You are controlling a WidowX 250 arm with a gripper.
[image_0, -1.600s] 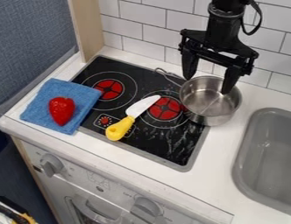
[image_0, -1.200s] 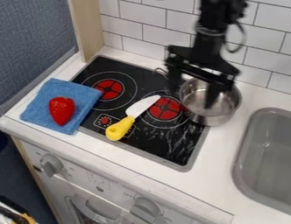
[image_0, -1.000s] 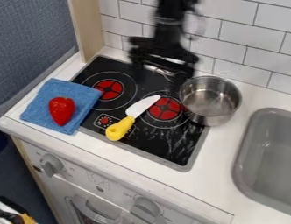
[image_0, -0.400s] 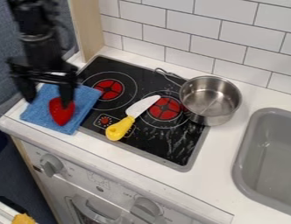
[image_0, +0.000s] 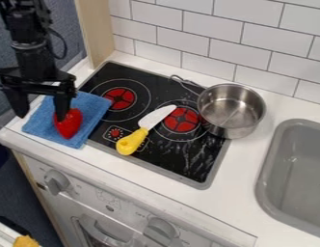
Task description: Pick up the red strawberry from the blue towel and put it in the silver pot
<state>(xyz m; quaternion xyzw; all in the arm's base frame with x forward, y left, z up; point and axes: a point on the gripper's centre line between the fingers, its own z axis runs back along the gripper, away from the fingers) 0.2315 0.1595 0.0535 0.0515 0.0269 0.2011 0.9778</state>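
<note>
The strawberry [image_0: 68, 126] is bright red and plump, with small dark specks on its skin. It lies on its side on the blue cloth [image_0: 41, 119], left of the black stovetop [image_0: 182, 164]. Its wide end faces far, partly hidden, and its narrower tip points near, towards the cloth's near edge.

The black arm [image_0: 27, 48] hangs near upright at the upper left, its gripper [image_0: 41, 117] over the worktop's [image_0: 243, 169] left edge, fingers [image_0: 61, 106] spread wide, pointing down; their exact height is hard to judge.
</note>
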